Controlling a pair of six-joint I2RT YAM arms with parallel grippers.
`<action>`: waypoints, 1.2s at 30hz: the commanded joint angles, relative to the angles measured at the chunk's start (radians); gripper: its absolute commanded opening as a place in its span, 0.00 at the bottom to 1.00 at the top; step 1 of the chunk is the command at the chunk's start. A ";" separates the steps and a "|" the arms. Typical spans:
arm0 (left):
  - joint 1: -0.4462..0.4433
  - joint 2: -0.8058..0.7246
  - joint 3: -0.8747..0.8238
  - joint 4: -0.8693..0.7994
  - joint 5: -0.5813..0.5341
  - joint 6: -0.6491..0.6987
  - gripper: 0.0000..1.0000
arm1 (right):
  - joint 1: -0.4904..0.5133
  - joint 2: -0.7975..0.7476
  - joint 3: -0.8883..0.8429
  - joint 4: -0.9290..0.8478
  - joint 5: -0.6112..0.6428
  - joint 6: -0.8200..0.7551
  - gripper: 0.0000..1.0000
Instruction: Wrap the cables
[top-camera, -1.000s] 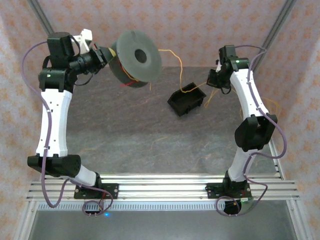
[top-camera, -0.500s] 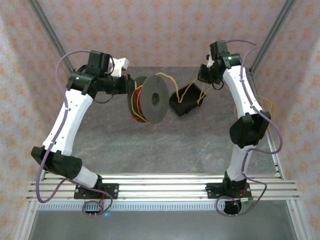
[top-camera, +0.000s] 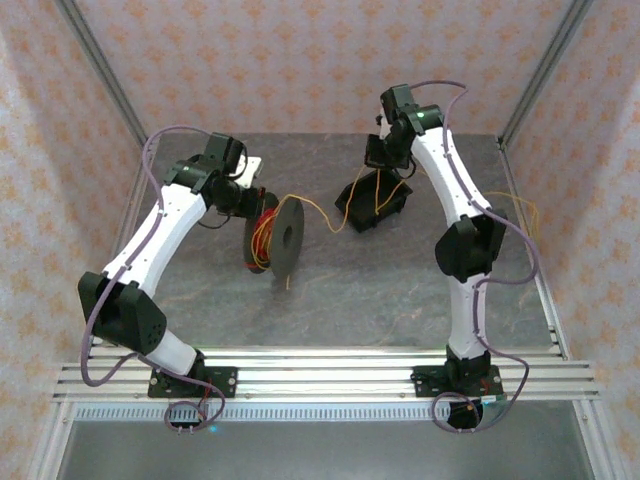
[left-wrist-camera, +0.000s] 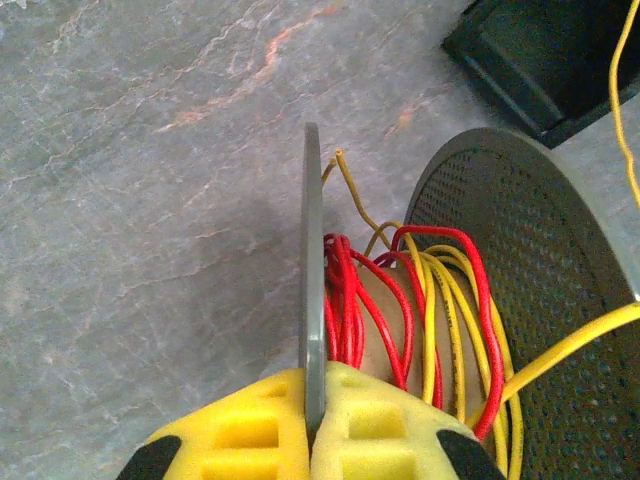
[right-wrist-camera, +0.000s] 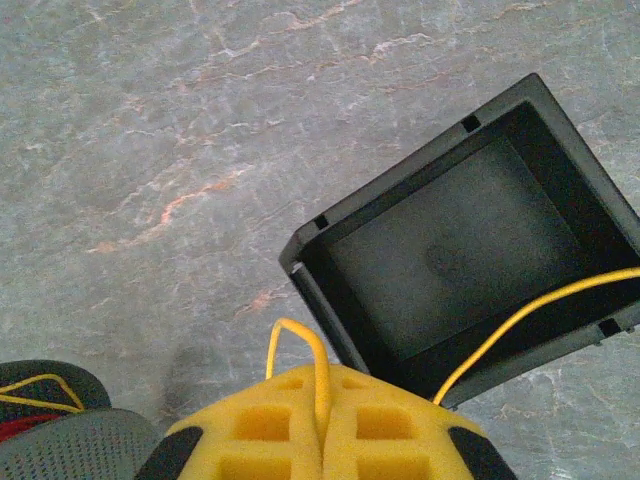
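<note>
On the grey stone-patterned counter (top-camera: 350, 300), towards its far side, a grey spool (top-camera: 285, 235) stands on edge with its flat faces turned sideways, held by the left pincer (left-wrist-camera: 312, 385). Its yellow foam pads (left-wrist-camera: 240, 430) are pressed together on the thin rim of one flange, while the other, perforated flange (left-wrist-camera: 520, 300) stands just beside it. Whether the spool touches the counter I cannot tell. The cables (left-wrist-camera: 345, 310), red and yellow, lie wound in loose turns around the hub between the two flanges, and one yellow end sticks up free beside the gripped flange. From the spool a single yellow strand (top-camera: 312, 205) runs across to the right, towards a black open bin (top-camera: 372, 203) that sits tilted on the counter. The right pincer (right-wrist-camera: 325, 395) hangs just above the near rim of that bin, its pads closed on a small upright loop of yellow cable (right-wrist-camera: 300, 345). A further yellow length (right-wrist-camera: 540, 305) crosses the bin's open mouth.
</note>
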 joint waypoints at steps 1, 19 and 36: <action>-0.015 0.003 -0.016 0.101 -0.031 0.042 0.00 | -0.012 0.071 0.082 -0.015 0.030 0.032 0.00; -0.024 0.007 -0.006 0.091 -0.004 0.063 0.45 | -0.024 0.227 0.290 0.018 -0.044 0.169 0.00; -0.017 -0.049 -0.028 0.071 -0.015 0.081 0.91 | -0.033 0.252 0.290 0.047 -0.063 0.200 0.00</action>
